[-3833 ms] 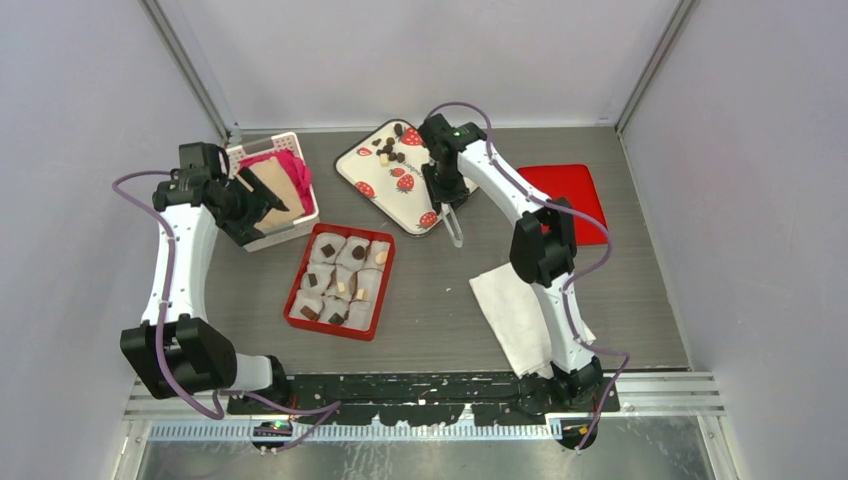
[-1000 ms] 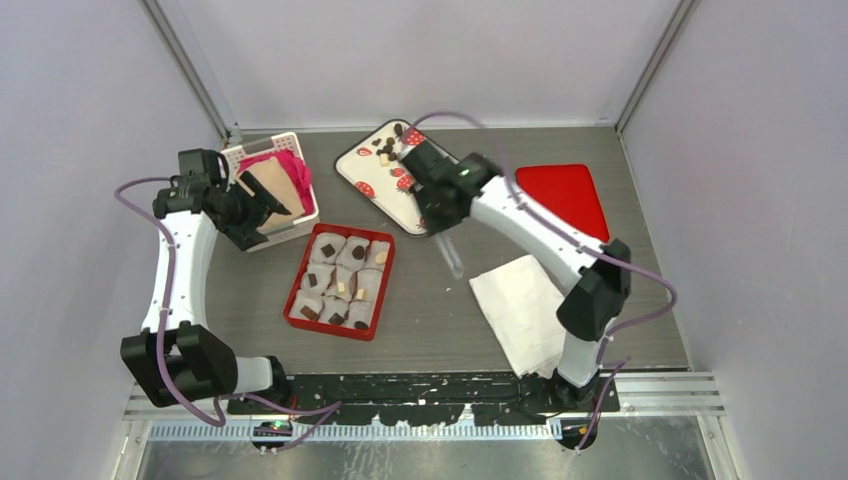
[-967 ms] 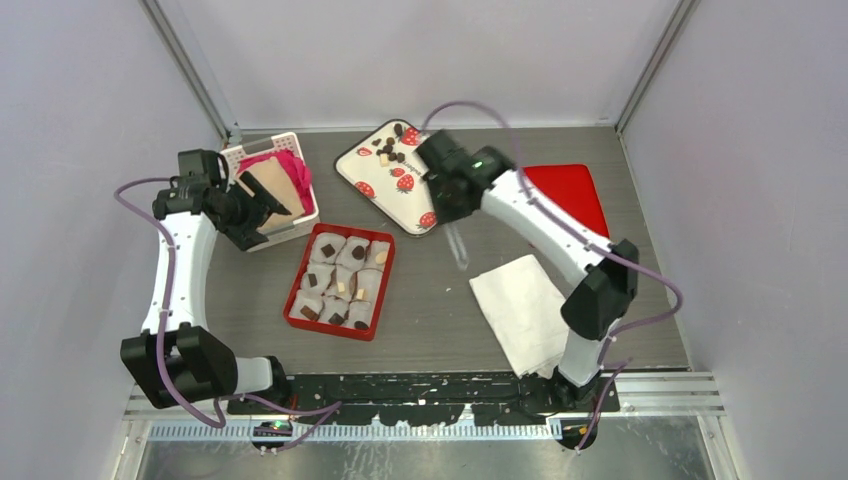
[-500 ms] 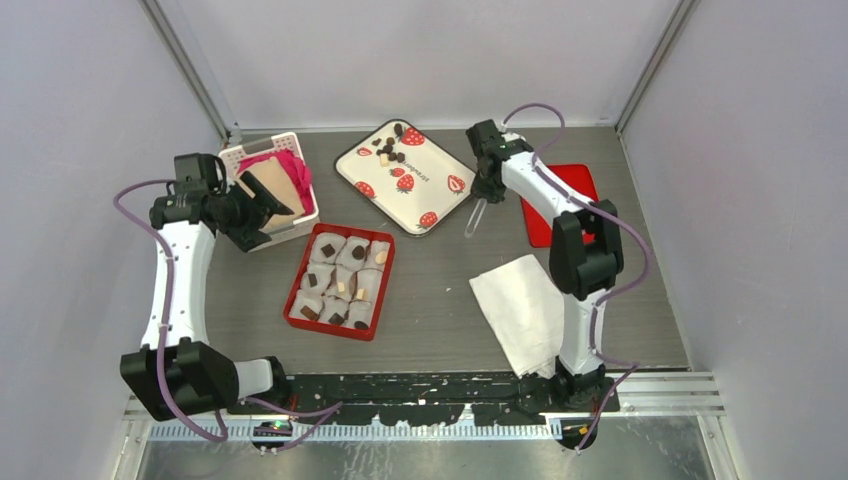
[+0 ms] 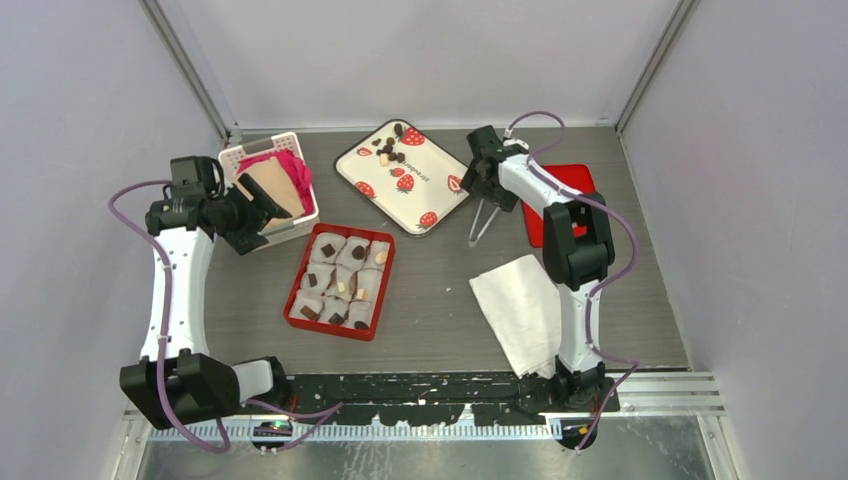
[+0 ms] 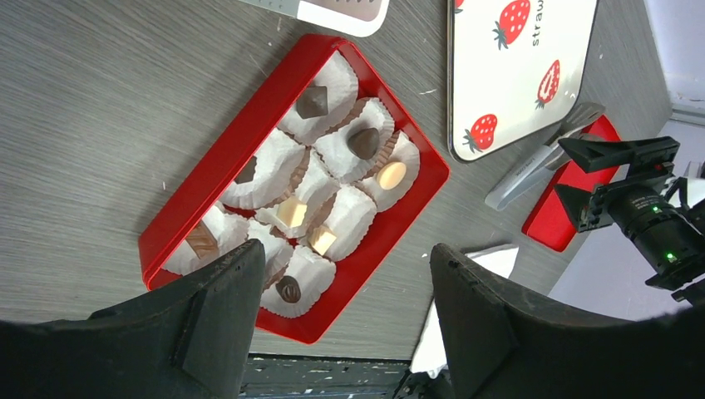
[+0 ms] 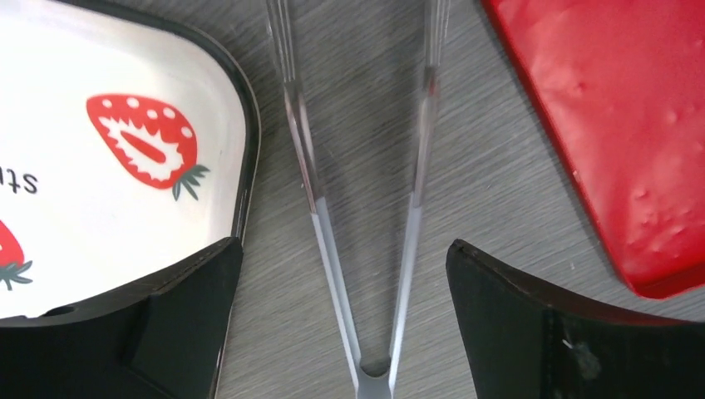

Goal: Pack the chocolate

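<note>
Right gripper [image 7: 339,258] just let go. A second ago it was pinching the tongs [image 7: 320,199] by the tray. Now its jaws are wide apart and the tongs lie splayed on the worktop [image 5: 430,300] between the strawberry tray [image 5: 445,200] and the red lid [image 5: 585,185]. Left gripper [image 6: 342,266] is apart too, with nothing in it. Chocolate [image 6: 363,143]: I count nine pieces in the red box [image 6: 249,125], which has nine paper cups [image 6: 349,220], plus a loose cluster on the tray. The tray reads "straw".
</note>
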